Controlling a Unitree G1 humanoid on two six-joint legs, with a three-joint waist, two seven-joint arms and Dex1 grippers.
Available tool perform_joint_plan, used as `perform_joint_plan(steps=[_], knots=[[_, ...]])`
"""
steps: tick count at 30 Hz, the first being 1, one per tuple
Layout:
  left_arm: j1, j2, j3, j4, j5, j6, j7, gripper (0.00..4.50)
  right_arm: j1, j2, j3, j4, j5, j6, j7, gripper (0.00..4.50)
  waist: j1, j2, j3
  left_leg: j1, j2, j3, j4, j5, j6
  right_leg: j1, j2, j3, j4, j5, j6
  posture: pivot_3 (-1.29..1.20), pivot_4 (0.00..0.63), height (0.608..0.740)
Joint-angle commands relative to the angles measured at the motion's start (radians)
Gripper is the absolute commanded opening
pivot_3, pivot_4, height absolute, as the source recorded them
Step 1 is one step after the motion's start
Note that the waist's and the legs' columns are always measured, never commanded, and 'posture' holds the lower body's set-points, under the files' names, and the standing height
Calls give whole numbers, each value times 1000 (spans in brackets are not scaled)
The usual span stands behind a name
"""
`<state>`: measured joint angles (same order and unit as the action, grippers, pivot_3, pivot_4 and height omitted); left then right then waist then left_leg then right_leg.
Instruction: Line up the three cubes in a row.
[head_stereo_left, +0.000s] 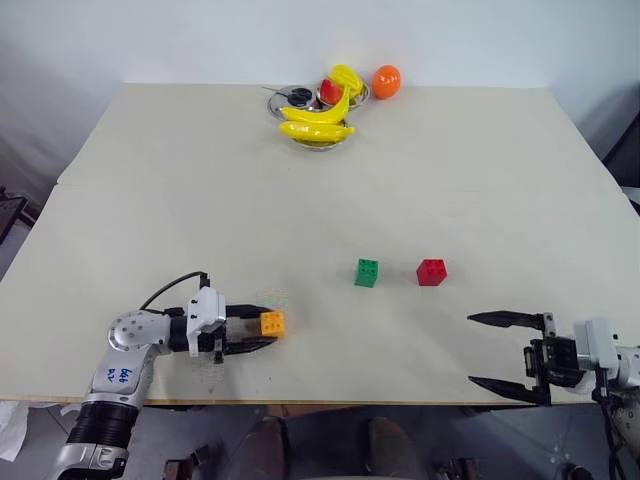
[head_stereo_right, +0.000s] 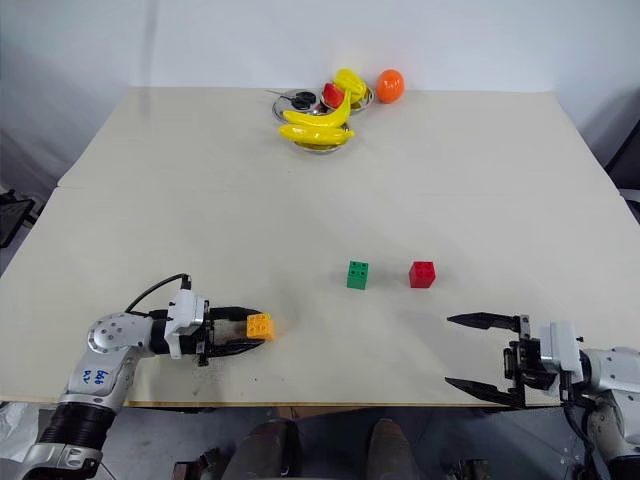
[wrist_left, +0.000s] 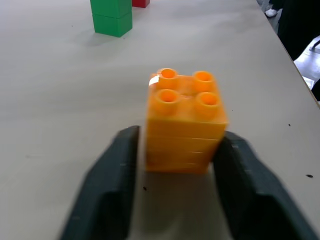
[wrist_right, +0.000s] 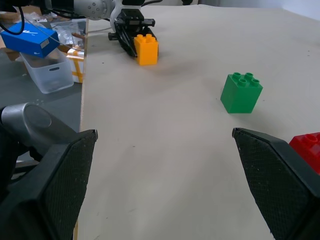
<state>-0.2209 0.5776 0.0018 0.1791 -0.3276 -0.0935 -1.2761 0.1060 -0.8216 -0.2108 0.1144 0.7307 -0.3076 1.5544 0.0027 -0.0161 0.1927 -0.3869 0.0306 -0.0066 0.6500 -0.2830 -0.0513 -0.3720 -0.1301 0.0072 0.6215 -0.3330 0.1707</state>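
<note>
Left wrist view: matte black fingers (wrist_left: 117, 190) clamped on the glossy, four-studded orange-yellow cube (wrist_left: 185, 125); right gripper (head_stereo_left: 497, 350) fingers apart.

The table (head_stereo_left: 330, 180) has a pale, matt, smooth top, like painted board. The orange-yellow cube (wrist_left: 185, 122) is smooth moulded plastic with a soft sheen on its studs; the green cube (wrist_right: 241, 93) and red cube (head_stereo_left: 431, 271) look the same. At twelve o'clock, a shiny metal bowl (head_stereo_left: 283, 101) holds glossy plastic-looking bananas (head_stereo_left: 316, 128). The right gripper's fingers (wrist_right: 280, 175) show a finely textured matt black.
</note>
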Motion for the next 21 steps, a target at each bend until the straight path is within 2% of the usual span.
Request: perform_joint_plan(steps=[1,6,8,12,15,21], knots=[[-56,1,-14,-10,-22,14,-23,1473,15,6,-44,-37,1,-8,42,4500,0,0,0,0,0,0,0,0,0,0,0,0,0,0,0,0,150,740],[-203,-41,-60,74,5,17,-39,1473,36,8,-67,-57,-8,4,25,4500,8,0,0,0,0,0,1,0,-1,0,0,0,0,0,1,0,150,740],[-295,-67,-95,178,48,-17,-49,1473,46,7,-76,-67,-10,9,20,4500,10,0,0,0,0,0,1,1,-1,1,0,0,0,0,1,0,150,740],[-557,-158,-132,562,127,-153,-87,1473,70,9,-103,-128,-6,35,-21,4500,24,-1,0,-1,0,0,3,1,-1,1,1,-1,-1,1,2,0,150,740],[-662,-186,-125,767,167,-225,-69,1473,83,13,-119,-157,-11,54,-40,4500,20,-1,0,-1,-1,0,3,1,-1,1,1,0,-3,2,3,0,150,740],[-751,-225,-118,947,204,-279,-99,1473,113,28,-136,-217,-23,80,-81,4500,22,-1,1,-3,-1,2,-1,0,-1,-2,1,0,-3,2,3,0,150,740]])
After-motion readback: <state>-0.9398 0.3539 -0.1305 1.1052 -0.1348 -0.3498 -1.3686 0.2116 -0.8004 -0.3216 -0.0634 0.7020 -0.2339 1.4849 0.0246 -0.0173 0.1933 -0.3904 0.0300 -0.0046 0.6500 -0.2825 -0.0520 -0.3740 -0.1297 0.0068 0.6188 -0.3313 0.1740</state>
